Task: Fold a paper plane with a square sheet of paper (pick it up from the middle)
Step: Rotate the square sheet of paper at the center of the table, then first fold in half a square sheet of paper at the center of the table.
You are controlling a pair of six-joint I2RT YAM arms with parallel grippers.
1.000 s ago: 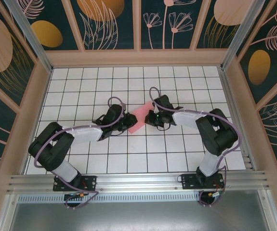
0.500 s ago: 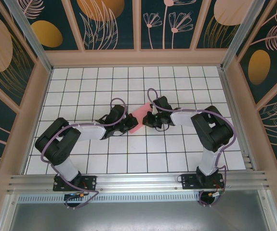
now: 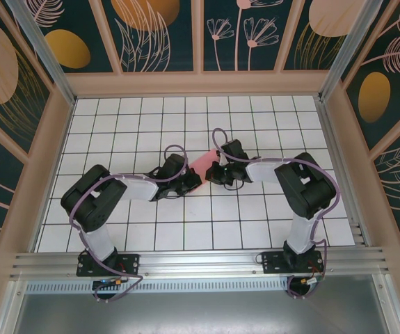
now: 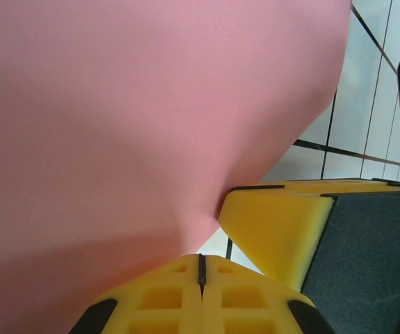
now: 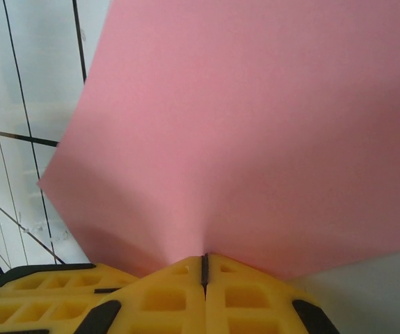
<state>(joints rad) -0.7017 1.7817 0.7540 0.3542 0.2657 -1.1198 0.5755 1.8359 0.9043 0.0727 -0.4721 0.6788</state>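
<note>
Entry: square sheet of paper [image 5: 269, 139], pink, thin. Sits mid-table, bowing between left gripper [image 4: 201, 261] and right gripper [image 5: 204, 261], both clamped tight on its edge. Probably light, limp, quick to crease or tear; best pinched gently, close to an edge.
</note>
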